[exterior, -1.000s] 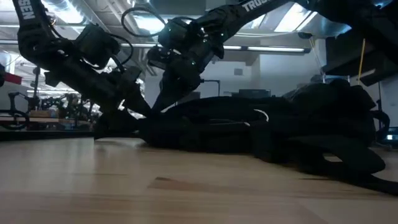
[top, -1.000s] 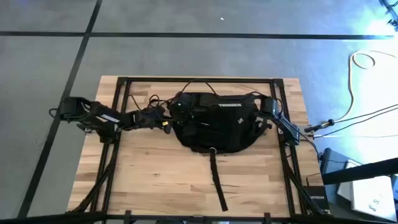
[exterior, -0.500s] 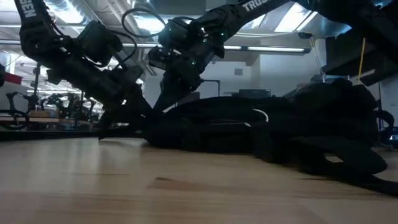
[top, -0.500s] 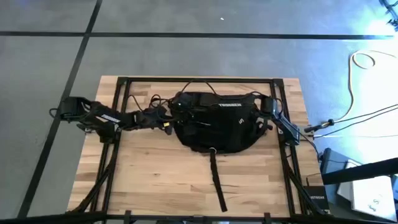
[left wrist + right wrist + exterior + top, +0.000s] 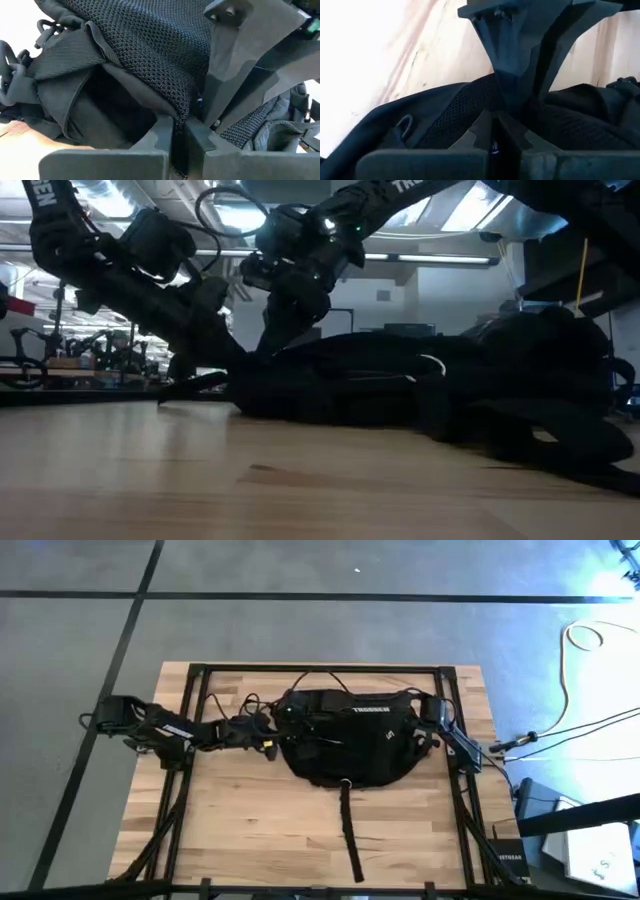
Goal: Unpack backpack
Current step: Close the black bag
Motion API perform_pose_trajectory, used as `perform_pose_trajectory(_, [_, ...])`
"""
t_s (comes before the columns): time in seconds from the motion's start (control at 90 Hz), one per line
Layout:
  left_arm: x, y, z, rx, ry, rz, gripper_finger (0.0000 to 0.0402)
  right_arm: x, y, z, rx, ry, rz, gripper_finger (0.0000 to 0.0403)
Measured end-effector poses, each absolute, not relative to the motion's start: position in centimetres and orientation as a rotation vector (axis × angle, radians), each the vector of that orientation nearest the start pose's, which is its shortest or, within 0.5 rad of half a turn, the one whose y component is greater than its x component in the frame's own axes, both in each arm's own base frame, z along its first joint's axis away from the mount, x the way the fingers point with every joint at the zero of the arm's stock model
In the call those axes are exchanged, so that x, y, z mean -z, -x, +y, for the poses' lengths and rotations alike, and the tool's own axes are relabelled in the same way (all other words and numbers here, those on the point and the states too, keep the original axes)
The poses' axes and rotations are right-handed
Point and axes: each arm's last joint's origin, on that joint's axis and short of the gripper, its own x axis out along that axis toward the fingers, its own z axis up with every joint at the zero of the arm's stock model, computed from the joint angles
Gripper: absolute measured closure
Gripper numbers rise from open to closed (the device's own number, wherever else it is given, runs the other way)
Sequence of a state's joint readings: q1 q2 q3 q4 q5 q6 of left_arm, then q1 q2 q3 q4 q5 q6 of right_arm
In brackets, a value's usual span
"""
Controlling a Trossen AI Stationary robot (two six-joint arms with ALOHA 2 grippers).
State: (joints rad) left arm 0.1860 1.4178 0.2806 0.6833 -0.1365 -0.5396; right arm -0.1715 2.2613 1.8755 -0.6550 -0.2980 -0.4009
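- Fingers of the left gripper (image 5: 179, 131) are pressing together on a fold of the backpack (image 5: 345, 735), with black mesh fabric running down between them in the left wrist view
- Fingers of the right gripper (image 5: 496, 131) are likewise sitting clenched with dark fabric caught between them, so each arm is pinching the bag's cloth
- In the high view the left gripper (image 5: 268, 732) is working at the bag's left end, its arm reaching in from the left edge of the table (image 5: 250, 820)
- The right gripper (image 5: 290, 712) is reaching across over the top of the bag to the same left end, just beside the other one, so both are gripping close together
- The backpack is lying flat towards the far side of the table, roughly in the middle, with a long strap (image 5: 350, 830) trailing out over the bare wood towards the near edge
- In the low view it is showing as a low dark heap (image 5: 420, 395) with both arms bending down onto it
- A dark gap is showing under the lifted mesh in the left wrist view, though what is inside cannot be made out
- Judging from this, the unpacking is only beginning: nothing taken out is lying on the wood, the opening is still being worked, and all the emptying is left to do
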Motion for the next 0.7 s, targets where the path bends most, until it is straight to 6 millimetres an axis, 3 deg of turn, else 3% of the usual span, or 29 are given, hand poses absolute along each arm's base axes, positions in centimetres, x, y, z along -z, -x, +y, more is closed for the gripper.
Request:
perform_pose_trajectory(0.389, [-12.4,-21.8,4.5,-0.440,0.532,0.371,0.0401,-18.6,-47.4,-7.2,-0.328,0.063,1.037,0.0403])
perform_pose_trajectory(0.7, [-11.2,-20.6,3.9,-0.473,0.545,0.395,0.0401,-18.4,-47.1,-6.4,-0.341,0.028,1.084,0.0403])
